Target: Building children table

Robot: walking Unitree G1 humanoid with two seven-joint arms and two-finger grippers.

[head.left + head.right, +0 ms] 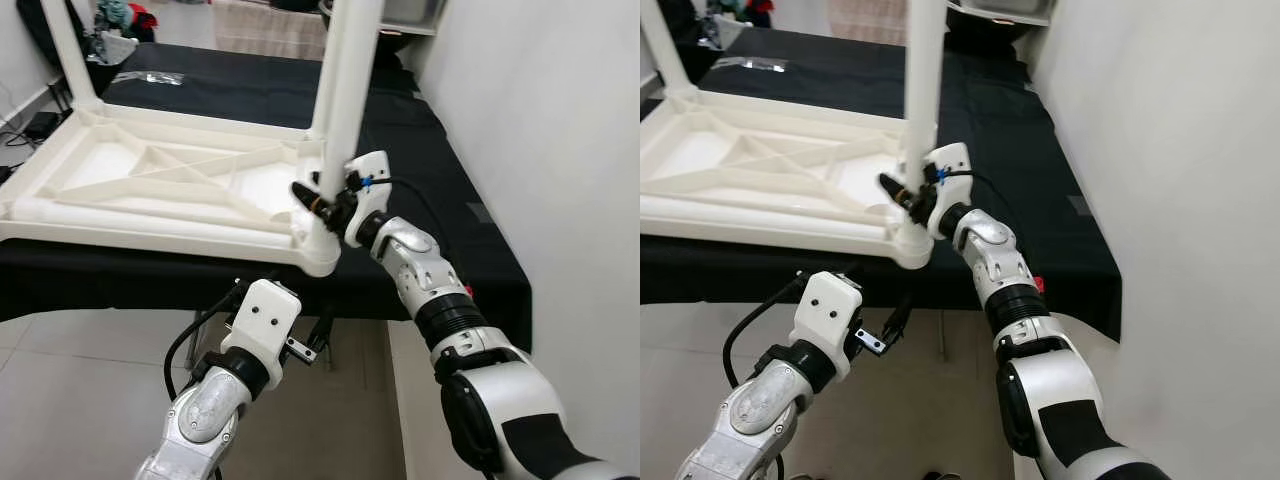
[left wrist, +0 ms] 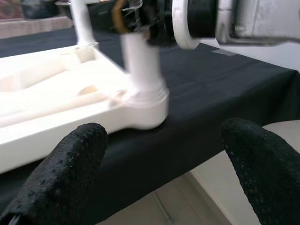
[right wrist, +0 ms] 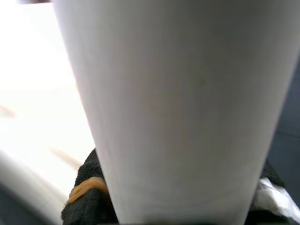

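Note:
A white plastic children's table top [image 1: 150, 180] lies upside down on a black-covered surface [image 1: 430, 200]. A white leg [image 1: 345, 90] stands upright in its near right corner socket [image 1: 318, 245]. My right gripper [image 1: 322, 200] is shut on this leg just above the socket; the leg [image 3: 178, 112] is very close in the right wrist view. Another leg [image 1: 68, 50] stands at the far left corner. My left gripper [image 1: 300, 345] hangs open below the table edge, its fingertips [image 2: 70, 164] spread wide and pointing at the corner socket [image 2: 145, 98].
The black surface's front edge [image 1: 120, 280] overhangs a light tiled floor [image 1: 60, 400]. A white wall [image 1: 560, 120] runs close along the right side. Clothes and clutter [image 1: 120, 25] lie at the far left behind the table top.

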